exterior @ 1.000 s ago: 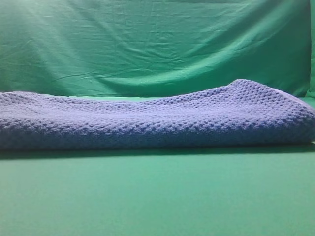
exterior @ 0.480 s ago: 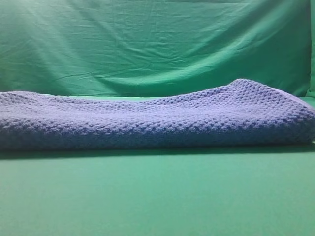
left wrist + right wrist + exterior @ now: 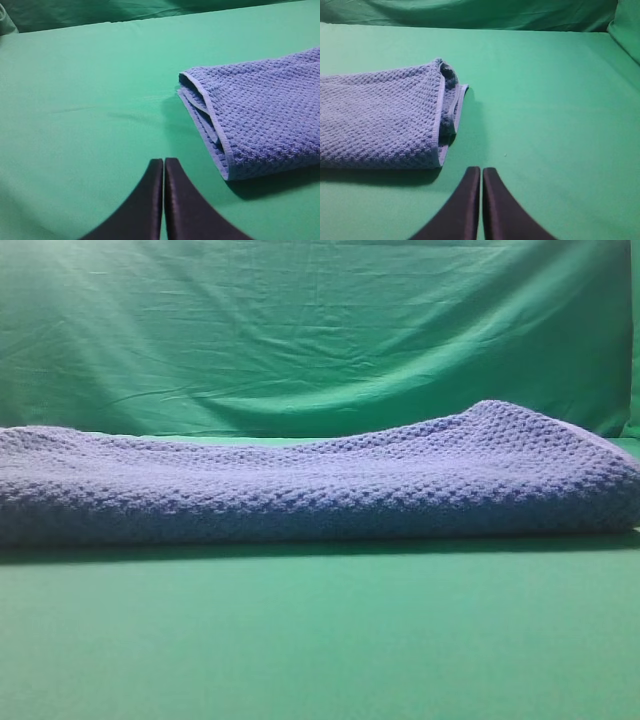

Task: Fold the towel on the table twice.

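One bench [image 3: 320,640] with a green cover is seen, backed by one wrinkled green backdrop [image 3: 300,330]. One towel [image 3: 320,485], folded into several layers, is laid across the bench from left to right in the high view. Two grippers are counted. The left gripper [image 3: 164,165] is pressed together and empty, with the towel's left end ahead and to its right, apart from it. The right gripper [image 3: 481,172] is likewise pressed together and empty, with the towel's right end ahead and to its left. Nothing is seen changed from a second ago.
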Robot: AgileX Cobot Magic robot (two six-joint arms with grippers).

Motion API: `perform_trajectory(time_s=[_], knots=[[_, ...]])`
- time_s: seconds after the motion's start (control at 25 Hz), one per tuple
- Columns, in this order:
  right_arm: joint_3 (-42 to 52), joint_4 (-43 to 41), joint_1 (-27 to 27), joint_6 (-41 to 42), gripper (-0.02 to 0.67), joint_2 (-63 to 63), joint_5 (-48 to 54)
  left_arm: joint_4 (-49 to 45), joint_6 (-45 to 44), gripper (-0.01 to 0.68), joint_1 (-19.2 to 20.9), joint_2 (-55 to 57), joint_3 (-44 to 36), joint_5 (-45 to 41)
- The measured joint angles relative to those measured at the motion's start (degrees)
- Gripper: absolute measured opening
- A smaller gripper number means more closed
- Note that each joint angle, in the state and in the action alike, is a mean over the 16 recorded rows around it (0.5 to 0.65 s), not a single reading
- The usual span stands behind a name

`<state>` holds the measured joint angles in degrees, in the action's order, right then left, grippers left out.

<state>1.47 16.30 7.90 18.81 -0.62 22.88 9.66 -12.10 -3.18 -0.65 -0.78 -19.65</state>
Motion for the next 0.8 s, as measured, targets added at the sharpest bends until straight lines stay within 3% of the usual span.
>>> perform_trajectory(time_s=[0.8], knots=[[0.0,0.0,0.0,0.0,0.000,0.0,0.0,0.0,4.1,0.000,0.0,0.0,0.0,-0.1]])
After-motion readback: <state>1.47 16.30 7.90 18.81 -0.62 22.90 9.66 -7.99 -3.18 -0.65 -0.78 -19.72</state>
